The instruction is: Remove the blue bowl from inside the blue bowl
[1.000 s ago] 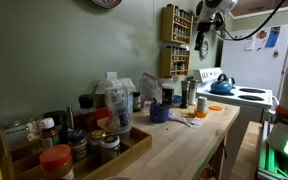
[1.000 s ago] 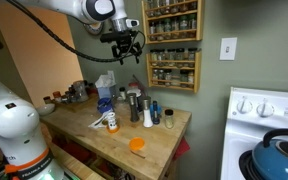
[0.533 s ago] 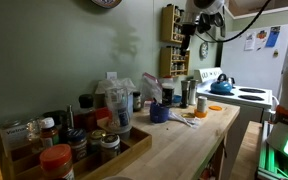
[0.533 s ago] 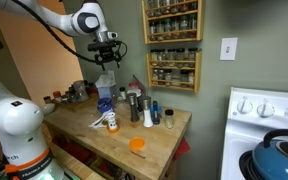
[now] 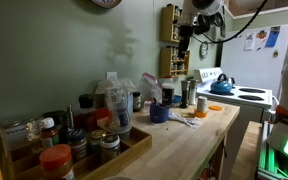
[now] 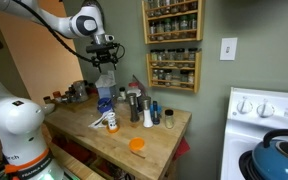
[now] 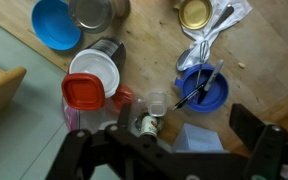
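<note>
In the wrist view a blue bowl (image 7: 202,88) lies on the wooden counter below me with dark pens across it. I cannot tell whether another bowl is nested inside it. A second blue bowl (image 7: 56,24) sits apart at the upper left. My gripper (image 7: 169,140) is open and empty, high above the counter, its fingers spread on either side of a small blue box (image 7: 197,138). In both exterior views the gripper (image 5: 184,45) (image 6: 103,62) hangs well above the clutter. One blue bowl (image 5: 159,113) shows near the counter's middle.
Around the bowls stand a red-lidded tub (image 7: 84,92), a white-lidded jar (image 7: 94,66), a metal tin (image 7: 89,12), a clear cup (image 7: 157,102) and a gold-lidded jar (image 7: 195,13). A spice rack (image 6: 172,45) hangs on the wall. A stove with a blue kettle (image 5: 220,86) stands beside the counter.
The arm has swung sideways and dropped a little, so the gripper now hangs over the cluttered back of the counter. The gripper has stayed open.
</note>
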`<state>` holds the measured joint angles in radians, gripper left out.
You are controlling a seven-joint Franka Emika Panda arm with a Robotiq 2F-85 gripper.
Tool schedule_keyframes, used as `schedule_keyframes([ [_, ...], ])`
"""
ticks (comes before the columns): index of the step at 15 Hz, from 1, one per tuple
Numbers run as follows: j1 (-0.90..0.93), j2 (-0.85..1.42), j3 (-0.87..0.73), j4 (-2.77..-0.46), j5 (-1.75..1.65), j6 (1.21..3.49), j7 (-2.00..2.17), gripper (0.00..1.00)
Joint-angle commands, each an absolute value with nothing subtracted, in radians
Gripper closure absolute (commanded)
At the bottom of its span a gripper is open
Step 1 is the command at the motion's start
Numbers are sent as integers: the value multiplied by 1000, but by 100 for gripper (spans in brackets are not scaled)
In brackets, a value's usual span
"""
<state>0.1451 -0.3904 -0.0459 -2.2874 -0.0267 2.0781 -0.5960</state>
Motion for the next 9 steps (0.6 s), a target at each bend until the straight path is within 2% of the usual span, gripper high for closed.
schedule_keyframes([
  [1,136,-389,3,-2335,-68,2105,-518,0],
  [6,228,-300,88,-2375,-14,2067,-515,0],
  [9,279,-217,141,-2382,54,2167,-495,0],
])
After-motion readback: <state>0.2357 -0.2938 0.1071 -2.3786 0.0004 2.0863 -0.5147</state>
